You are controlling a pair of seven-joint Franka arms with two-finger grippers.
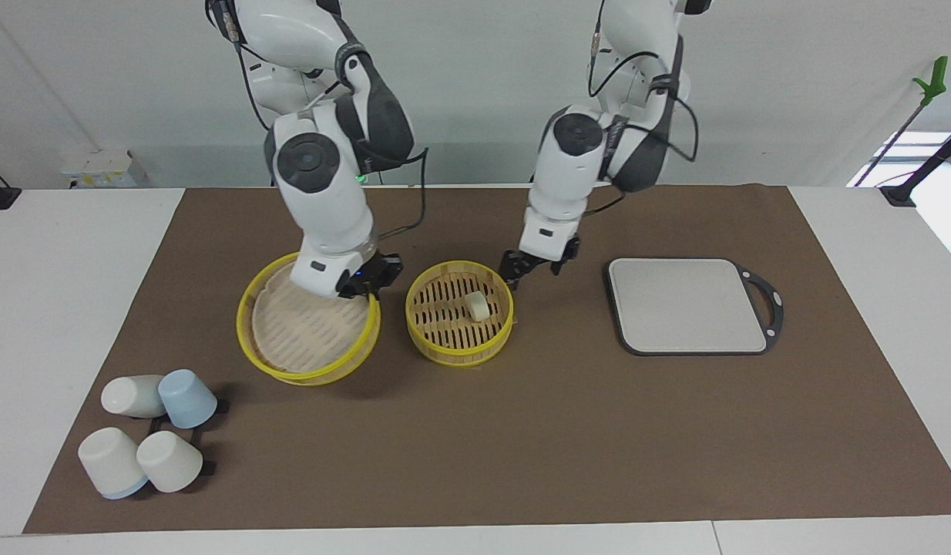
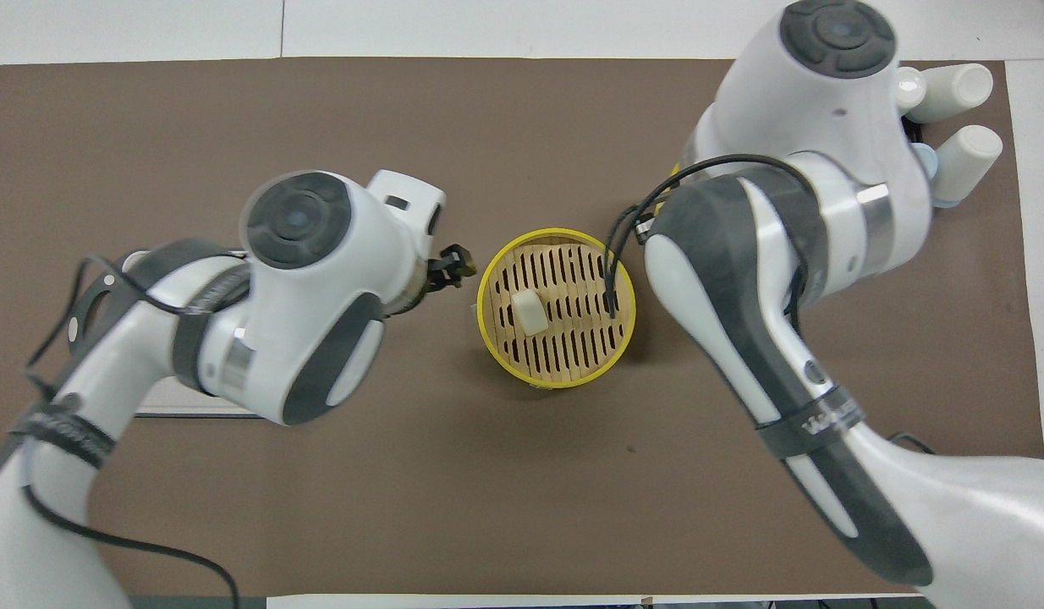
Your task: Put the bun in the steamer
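The steamer [image 1: 458,353] is a round yellow-rimmed basket with a slatted floor in the middle of the brown mat; it also shows in the overhead view [image 2: 564,384]. The cream-white bun [image 1: 476,306] lies inside it on the slats, toward the left arm's side [image 2: 529,311]. My left gripper [image 1: 532,267] hangs open and empty just outside the steamer's rim, well above the mat [image 2: 454,266]. My right gripper [image 1: 370,284] is shut on the rim of the steamer lid [image 1: 306,331] and holds it tilted beside the steamer, toward the right arm's end.
A grey rectangular board [image 1: 687,304] with a handle lies on the mat toward the left arm's end. Several white and blue cups [image 1: 148,439] lie tipped at the right arm's end, farther from the robots [image 2: 953,110].
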